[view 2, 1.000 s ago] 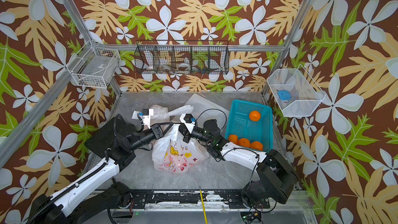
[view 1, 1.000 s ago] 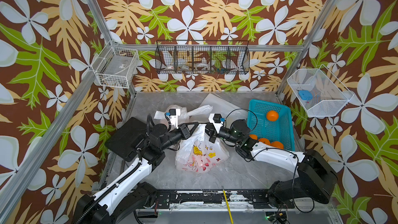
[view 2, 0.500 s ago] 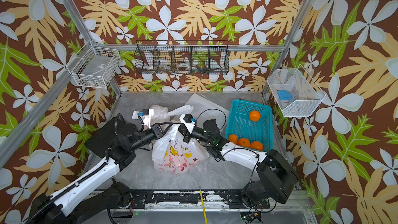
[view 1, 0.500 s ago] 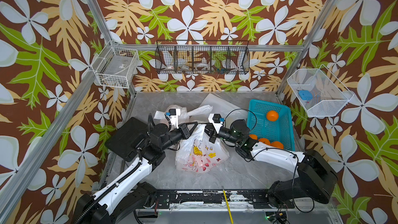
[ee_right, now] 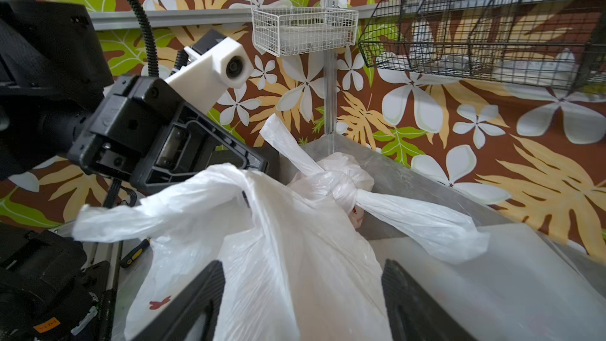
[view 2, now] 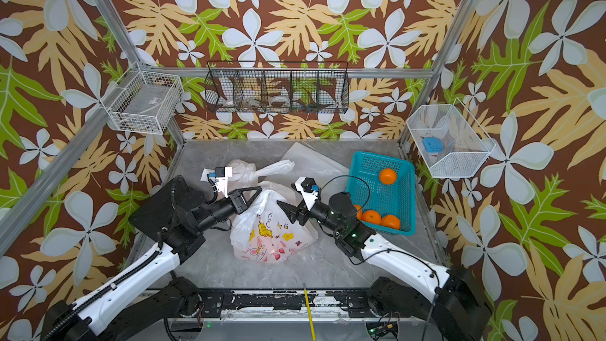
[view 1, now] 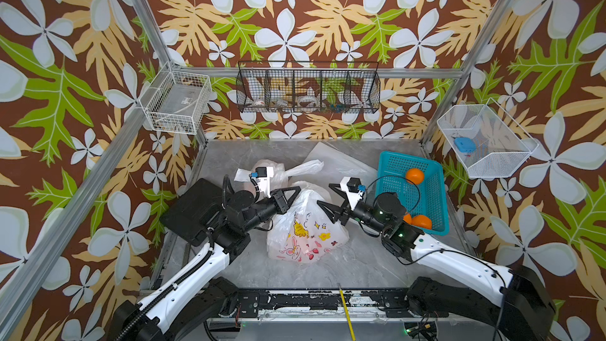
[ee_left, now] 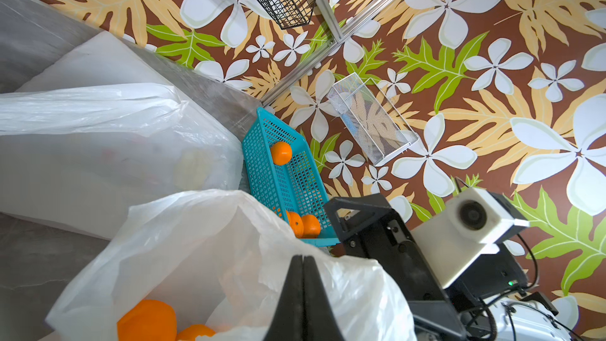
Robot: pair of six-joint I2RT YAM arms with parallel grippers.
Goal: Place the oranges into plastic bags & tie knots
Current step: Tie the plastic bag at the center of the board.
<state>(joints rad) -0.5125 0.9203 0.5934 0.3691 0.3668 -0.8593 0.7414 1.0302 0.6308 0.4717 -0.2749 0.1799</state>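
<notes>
While floral walls (view 1: 295, 11) enclose the grey marble table (view 1: 328, 272), left fingers (ee_left: 295, 290) pinch the bag (view 1: 305, 234); right fingers (ee_right: 196, 306) spread.

Bag (view 1: 305, 234) thin crinkly translucent plastic; oranges (view 1: 414, 175) glossy; basket (view 1: 433, 191) perforated teal plastic; tabletop (view 1: 328, 273) smooth grey.

The bag (view 1: 306, 234) is translucent white with yellow, red and pink cartoon prints. The oranges (view 1: 414, 175) are bright orange, the basket (view 1: 403, 160) teal, the table (view 1: 328, 273) marbled grey.

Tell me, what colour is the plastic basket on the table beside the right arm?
The basket is teal, with small holes all over. It shows best in a top view.
</notes>
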